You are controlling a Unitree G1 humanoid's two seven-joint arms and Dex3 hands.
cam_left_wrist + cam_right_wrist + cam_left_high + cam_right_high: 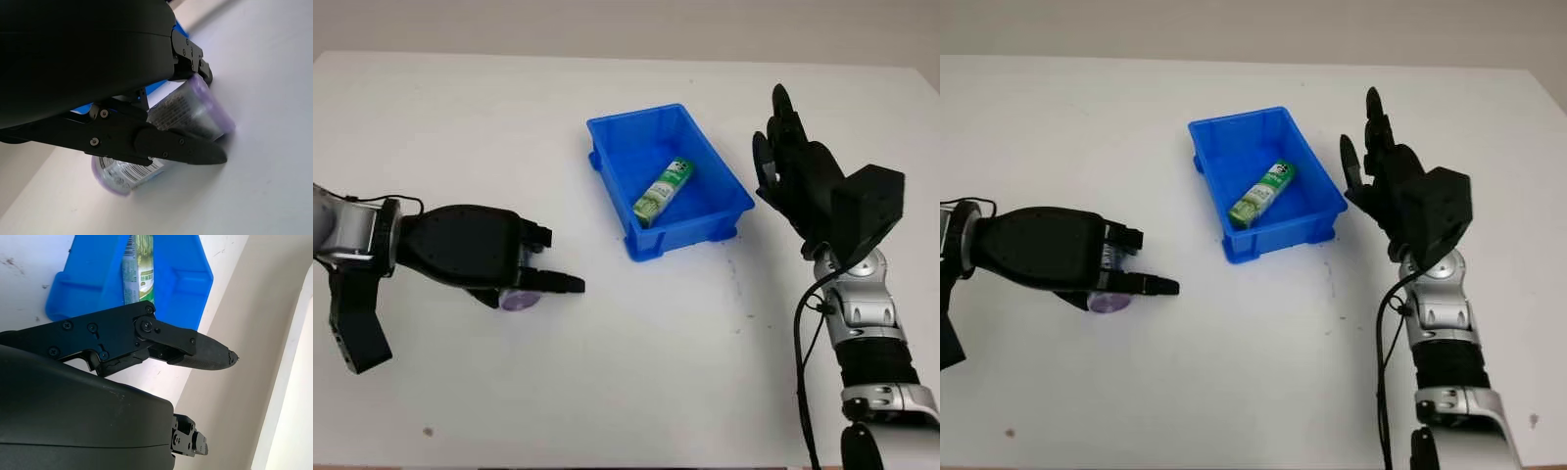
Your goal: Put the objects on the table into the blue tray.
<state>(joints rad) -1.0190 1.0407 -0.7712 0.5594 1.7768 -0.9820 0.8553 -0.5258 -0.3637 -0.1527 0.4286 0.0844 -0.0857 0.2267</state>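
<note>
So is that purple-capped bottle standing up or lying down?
Lying down. The purple-capped bottle lies on its side on the table, under the left robot hand, whose fingers cross it.

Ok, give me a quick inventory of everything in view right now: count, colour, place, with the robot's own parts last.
Table: one, white, under everything.
Tray: one, blue, on the table ahead, slightly right of centre.
Green tube: one, green and white, lying inside the tray.
Purple-capped container: one, clear with purple ends and a printed label, lying on its side on the table at the left.
Left hand: one, black, fingers closing around the purple-capped container.
Right hand: one, black, open, raised just right of the tray.
</note>
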